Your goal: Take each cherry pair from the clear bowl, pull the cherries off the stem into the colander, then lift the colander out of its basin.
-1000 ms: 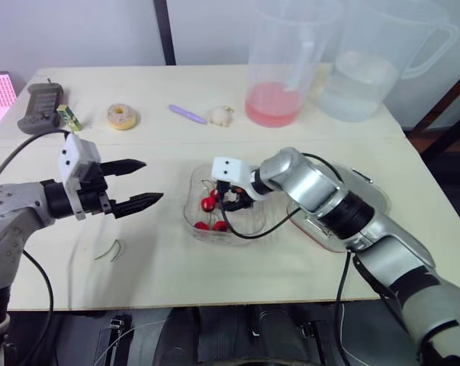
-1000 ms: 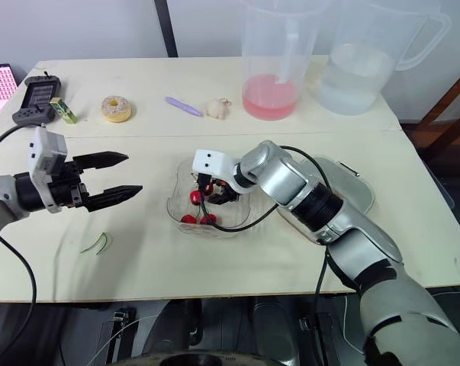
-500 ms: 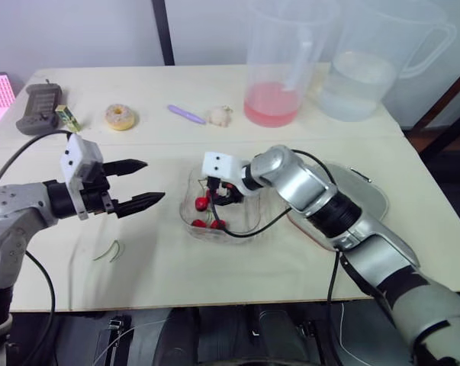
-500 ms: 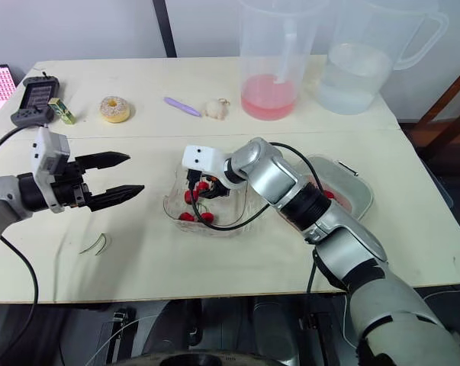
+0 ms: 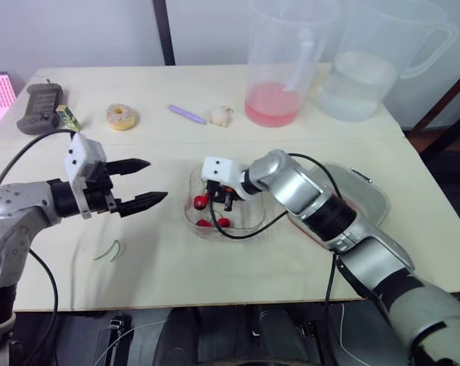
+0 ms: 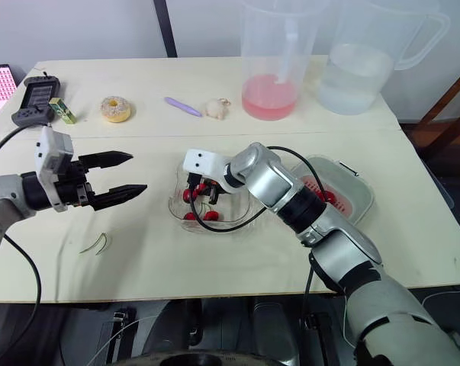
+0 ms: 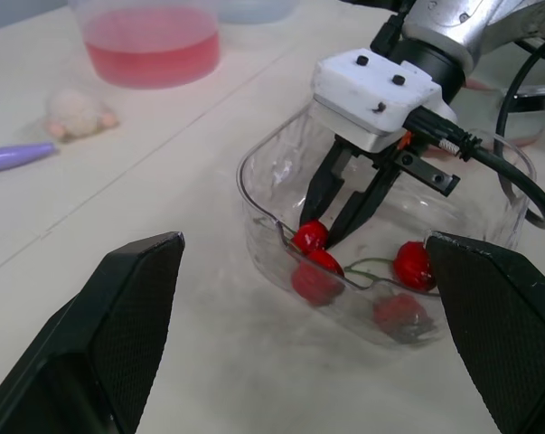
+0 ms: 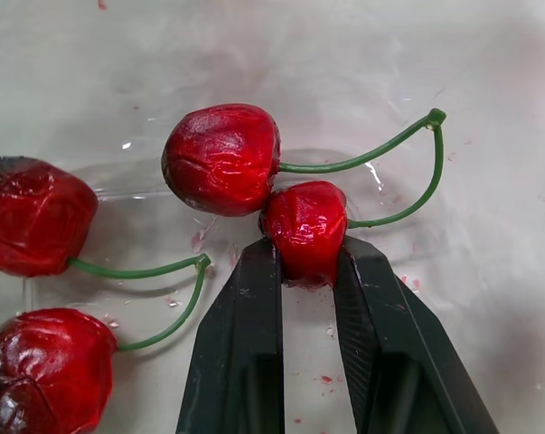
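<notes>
The clear bowl (image 5: 252, 223) sits mid-table and holds two stemmed cherry pairs. My right gripper (image 8: 305, 258) reaches down into it and is shut on one cherry (image 8: 304, 221), whose partner (image 8: 222, 158) lies touching it, joined by a curved green stem. The other cherry pair (image 8: 32, 217) lies beside them in the bowl. My left gripper (image 5: 155, 181) hovers open to the left of the bowl, fingers pointing toward it, holding nothing. The red colander (image 6: 340, 200) rests in its clear basin (image 5: 367, 194) to the right, partly hidden behind my right arm.
Two tall pitchers stand at the back, one with pink liquid (image 5: 274, 103) and one with water (image 5: 363, 84). A doughnut (image 5: 121, 116), a purple pen (image 5: 186, 113), a small white lump (image 5: 220, 115) and a dark handset (image 5: 40, 107) lie along the back left. Bare green stems (image 5: 110, 252) lie front left.
My right gripper has shifted a little to the left inside the bowl and now pinches a cherry. The left gripper has barely moved and stays open.
</notes>
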{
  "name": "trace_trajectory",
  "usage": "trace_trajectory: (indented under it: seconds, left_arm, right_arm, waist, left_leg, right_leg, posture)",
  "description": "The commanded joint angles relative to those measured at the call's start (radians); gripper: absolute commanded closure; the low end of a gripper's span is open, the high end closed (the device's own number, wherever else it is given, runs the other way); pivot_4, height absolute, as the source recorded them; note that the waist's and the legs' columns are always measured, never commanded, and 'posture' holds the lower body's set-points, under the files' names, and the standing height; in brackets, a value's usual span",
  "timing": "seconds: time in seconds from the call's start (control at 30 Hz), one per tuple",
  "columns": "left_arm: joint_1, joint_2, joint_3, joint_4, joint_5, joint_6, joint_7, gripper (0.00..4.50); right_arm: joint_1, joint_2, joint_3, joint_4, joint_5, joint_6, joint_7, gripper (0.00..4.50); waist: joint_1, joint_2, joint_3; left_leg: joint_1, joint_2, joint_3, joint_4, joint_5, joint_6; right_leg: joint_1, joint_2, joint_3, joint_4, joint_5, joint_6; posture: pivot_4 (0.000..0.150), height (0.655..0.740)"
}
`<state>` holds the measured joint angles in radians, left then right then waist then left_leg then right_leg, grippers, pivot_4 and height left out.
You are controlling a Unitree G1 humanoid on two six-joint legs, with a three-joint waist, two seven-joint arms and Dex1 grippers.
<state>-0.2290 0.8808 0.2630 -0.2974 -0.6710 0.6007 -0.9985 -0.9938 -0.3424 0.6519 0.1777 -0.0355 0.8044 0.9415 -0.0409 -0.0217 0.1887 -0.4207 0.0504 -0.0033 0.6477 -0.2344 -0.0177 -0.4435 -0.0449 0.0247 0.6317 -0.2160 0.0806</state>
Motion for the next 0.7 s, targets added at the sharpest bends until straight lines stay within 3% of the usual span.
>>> trace_trajectory:
  seconds: [0.03, 0.3, 0.53, 0.7]
  left_arm:
    - [-0.014, 0.001, 0.014, -0.022, -0.003, -0.018, 0.002, 0.00]
    - [-0.080, -0.013, -0.007, 0.020, -0.024, 0.004, -0.007, 0.00]
    - [-0.306, -0.125, 0.002, 0.145, -0.128, 0.089, 0.068, 0.00]
    - [-0.452, -0.233, -0.033, 0.220, -0.131, 0.103, 0.130, 0.00]
  right_arm:
    - [-0.005, -0.046, -0.048, -0.108, -0.009, 0.020, 0.011, 3.92]
    - [0.022, -0.211, -0.119, -0.398, 0.047, 0.055, 0.092, 3.92]
    - [0.046, -0.351, -0.246, -0.507, -0.028, -0.189, 0.020, 3.92]
    - [0.104, -0.294, -0.357, -0.563, -0.055, -0.132, -0.144, 3.92]
  waist:
    - [0.001, 0.000, 0.000]
    - [0.004, 0.000, 0.000]
    - [0.010, 0.000, 0.000]
    - [0.023, -0.001, 0.000]
  left_leg:
    - [0.000, 0.000, 0.000, 0.000, 0.000, 0.000]
    - [0.000, 0.000, 0.000, 0.000, 0.000, 0.000]
    - [0.000, 0.000, 0.000, 0.001, 0.000, 0.000]
    - [0.001, 0.000, 0.000, 0.001, 0.000, 0.000]
  right_leg:
    - [0.000, 0.000, 0.000, 0.000, 0.000, 0.000]
    - [0.000, 0.000, 0.000, 0.000, 0.000, 0.000]
    - [0.001, 0.000, 0.000, 0.000, 0.000, 0.000]
    - [0.001, 0.000, 0.000, 0.000, 0.000, 0.001]
  posture:
    - [0.150, 0.7400]
    - [0.150, 0.7400]
    - [0.150, 0.7400]
    - [0.150, 0.7400]
